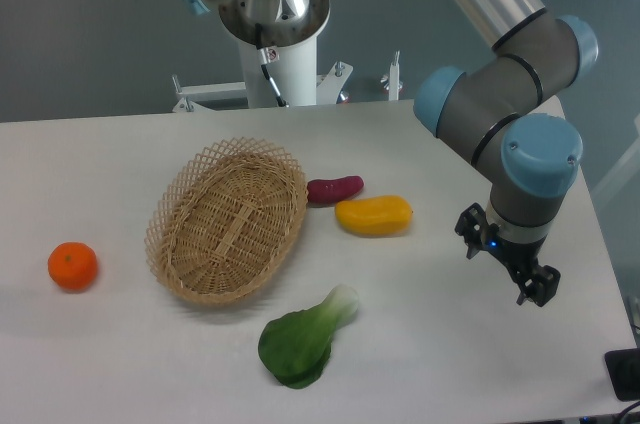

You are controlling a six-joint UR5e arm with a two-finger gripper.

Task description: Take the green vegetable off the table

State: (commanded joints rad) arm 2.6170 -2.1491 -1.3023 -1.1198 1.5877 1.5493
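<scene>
My two-finger gripper [532, 289] hangs over the white table [100, 364], its spread unreadable. The dark-leafed, pale-stemmed green vegetable [303, 339] lies well to its left; I risk pinching the floppy leaf and slipping.

green vegetable [303, 339]: dark green leaf, pale stem | table [100, 364]: white

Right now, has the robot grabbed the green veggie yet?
Not yet. Nothing looks done: the bok choy lies flat on the white table, in front of the wicker basket. The gripper hangs off to the right, holding nothing. It must move over, lower, close its jaws and lift.
</scene>
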